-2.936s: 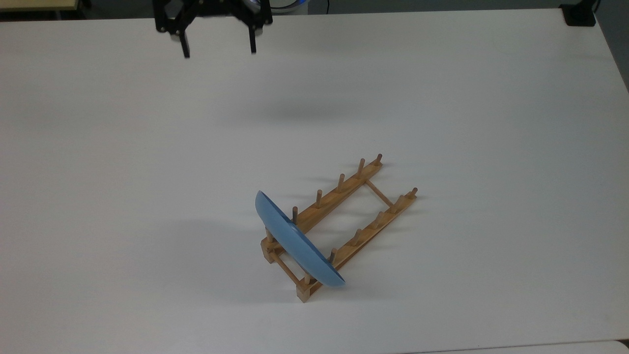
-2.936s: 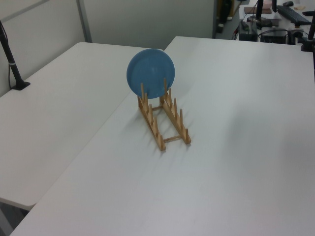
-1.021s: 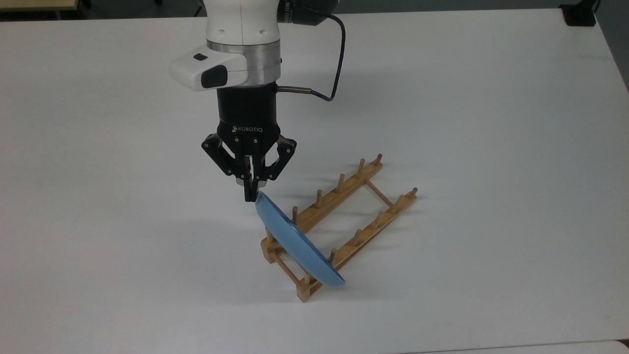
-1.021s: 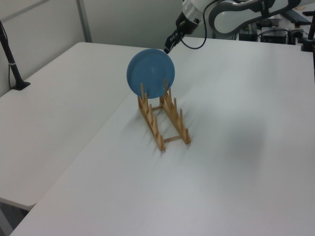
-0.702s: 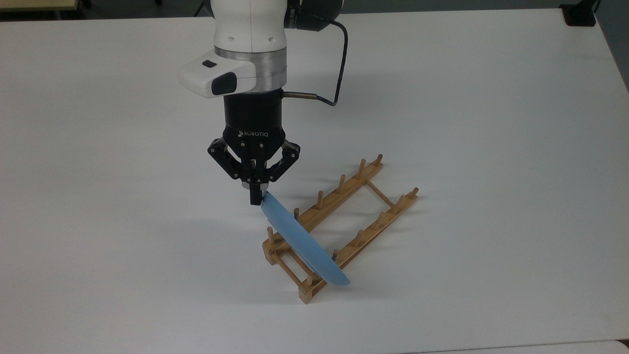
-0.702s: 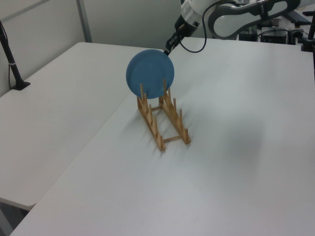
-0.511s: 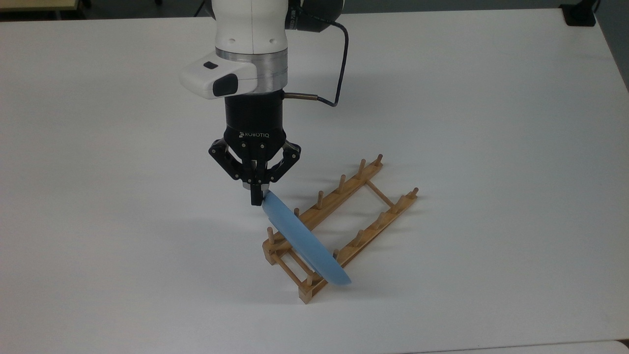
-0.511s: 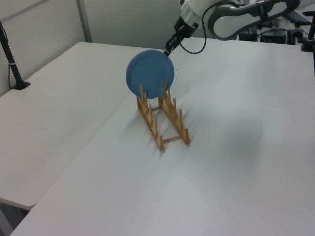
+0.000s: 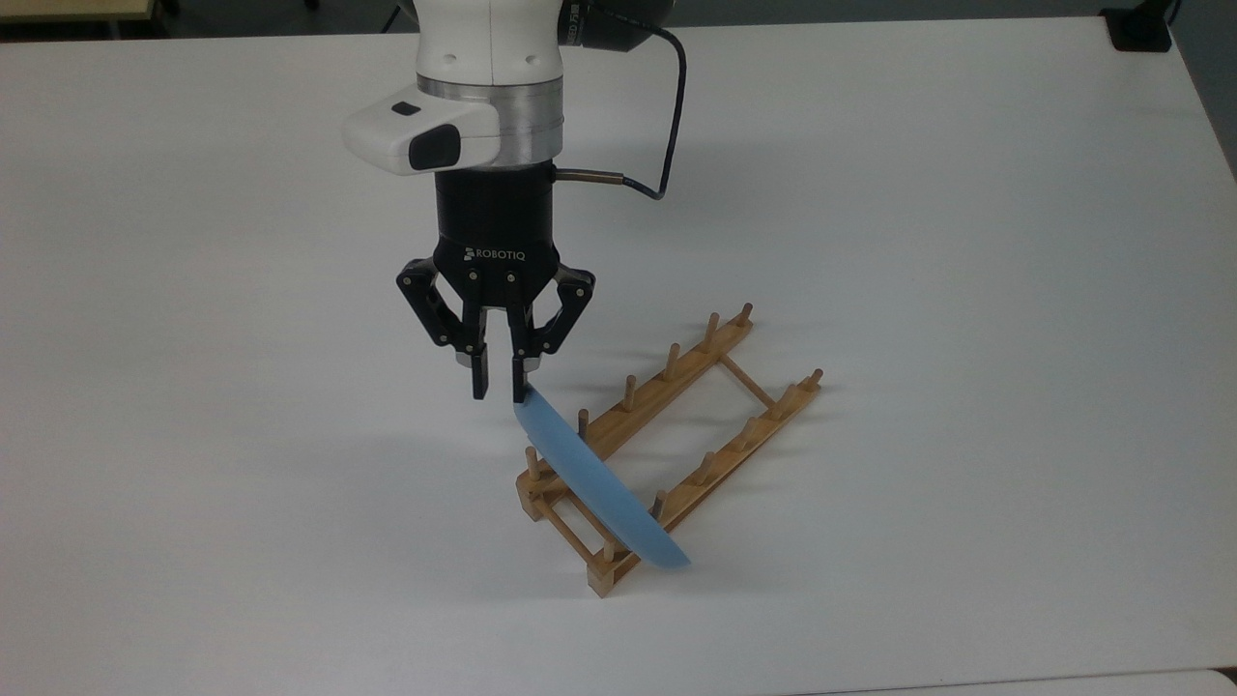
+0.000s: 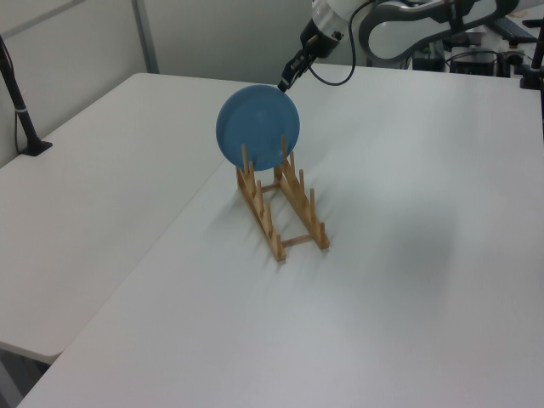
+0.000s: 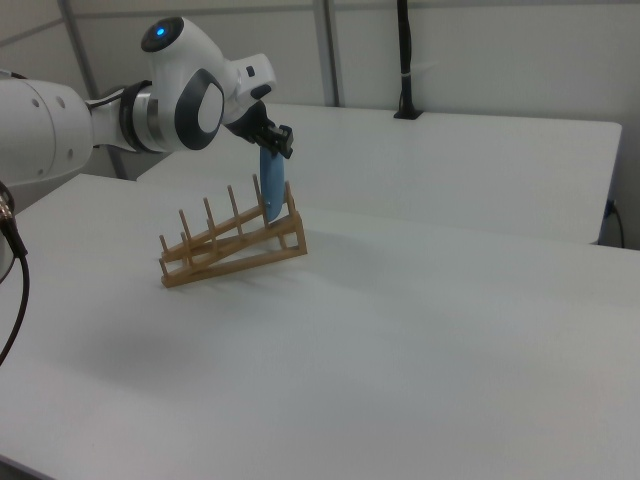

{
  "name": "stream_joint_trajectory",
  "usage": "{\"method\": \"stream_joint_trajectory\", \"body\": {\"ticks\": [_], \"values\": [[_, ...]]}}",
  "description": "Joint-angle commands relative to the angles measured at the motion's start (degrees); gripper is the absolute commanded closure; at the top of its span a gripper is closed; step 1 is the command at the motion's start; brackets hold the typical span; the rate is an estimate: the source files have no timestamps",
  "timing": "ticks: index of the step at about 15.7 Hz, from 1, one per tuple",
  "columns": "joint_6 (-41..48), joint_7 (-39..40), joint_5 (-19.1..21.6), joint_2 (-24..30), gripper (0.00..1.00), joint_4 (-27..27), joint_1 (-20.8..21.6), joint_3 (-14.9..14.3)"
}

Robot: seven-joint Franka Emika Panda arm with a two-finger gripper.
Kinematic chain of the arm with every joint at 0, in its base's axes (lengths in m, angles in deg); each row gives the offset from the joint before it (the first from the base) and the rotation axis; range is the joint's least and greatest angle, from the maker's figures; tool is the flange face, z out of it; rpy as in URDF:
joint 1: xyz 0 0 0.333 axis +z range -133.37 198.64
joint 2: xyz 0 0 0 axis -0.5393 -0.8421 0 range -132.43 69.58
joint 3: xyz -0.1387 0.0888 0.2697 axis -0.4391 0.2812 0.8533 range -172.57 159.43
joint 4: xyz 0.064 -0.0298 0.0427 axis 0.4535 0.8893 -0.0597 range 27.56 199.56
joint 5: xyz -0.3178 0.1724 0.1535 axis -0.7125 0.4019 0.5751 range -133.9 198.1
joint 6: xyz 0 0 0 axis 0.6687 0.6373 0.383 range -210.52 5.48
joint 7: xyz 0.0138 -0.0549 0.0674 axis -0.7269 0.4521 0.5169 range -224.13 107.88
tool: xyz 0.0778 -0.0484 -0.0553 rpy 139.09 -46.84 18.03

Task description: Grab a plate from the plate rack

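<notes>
Now I see my gripper (image 9: 500, 389) parted, straddling nothing, one fingertip touching the plate (image 9: 597, 485) rim's top above the plate rack (image 9: 667, 440).

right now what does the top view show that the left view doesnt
Top view alone: the gripper from above, fingers parted, one finger at the rim of the plate, which appears edge-on. Left view alone: the plate's round blue face and a black post on the neighbouring table. Both: the plate standing in the wooden rack on the white table.
</notes>
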Motion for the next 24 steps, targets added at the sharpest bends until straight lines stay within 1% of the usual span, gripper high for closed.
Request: {"method": "stream_joint_trajectory", "body": {"ticks": [1, 4, 11, 16, 19, 21, 22, 23, 24], "values": [[-1.1, -2.0, -1.3, 0.9, 0.24, 1.2, 0.5, -0.2], [-1.1, -2.0, -1.2, 0.9, 0.2, 1.1, 0.5, -0.2], [-1.1, -2.3, -0.5, 2.0, 0.2, 1.1, 0.6, -0.2], [-1.1, -2.8, -1.4, 1.6, 0.2, 1.2, 0.8, -0.2], [-1.2, -2.8, -1.7, 0.9, 0.22, 1.2, 1.0, -0.2], [-1.2, -2.8, -3.9, 0.3, 0.23, 1.2, 1.1, -0.2], [-1.2, -2.9, -4.8, 0.0, 0.27, 1.2, 1.1, -0.2], [-1.2, -2.9, -5.2, -0.8, 0.29, 1.2, 1.3, -0.2], [-1.2, -2.9, -5.2, -1.2, 0.33, 1.1, 1.9, -0.2]]}}
